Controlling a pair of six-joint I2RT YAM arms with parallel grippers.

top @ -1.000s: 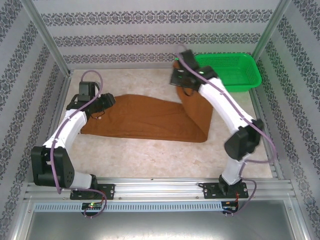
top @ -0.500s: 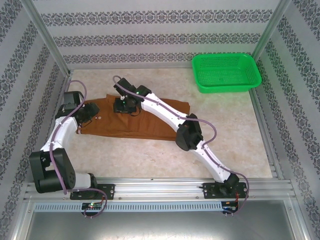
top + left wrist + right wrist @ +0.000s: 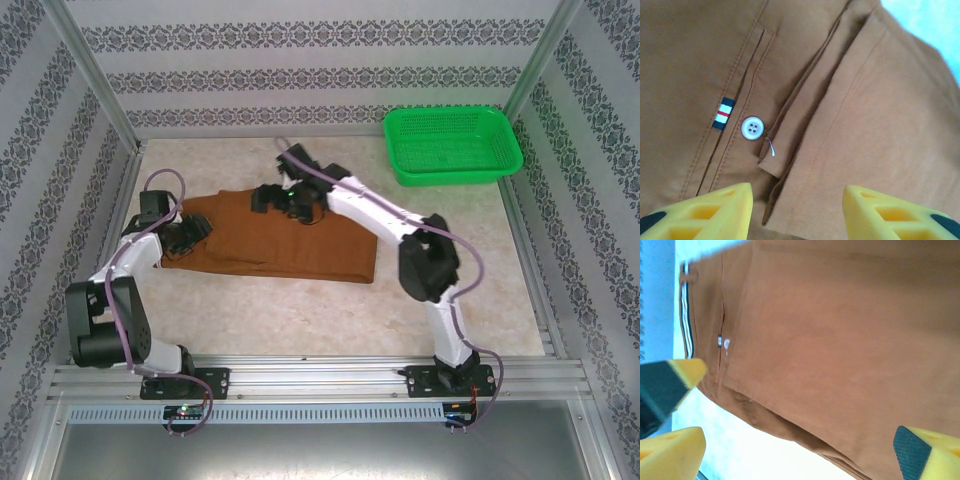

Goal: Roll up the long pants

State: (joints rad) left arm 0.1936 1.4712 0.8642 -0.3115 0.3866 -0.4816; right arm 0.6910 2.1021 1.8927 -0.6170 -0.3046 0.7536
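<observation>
Rightward went our right gripper (image 3: 270,196), jaws now wide and empty, above the pants (image 3: 290,245) folded at centre left. Our left gripper (image 3: 192,232) stood open over their left end; a shallow pinch, we judged, might lift one layer and skew the roll.

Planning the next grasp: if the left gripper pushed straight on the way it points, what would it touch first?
Probably the rust-brown cloth long pants, at the fold beside the small white button.

A robot lab booth — aluminium frame (image 3: 320,376), wallpaper-patterned walls (image 3: 300,75), marble-look table (image 3: 300,310)
</observation>
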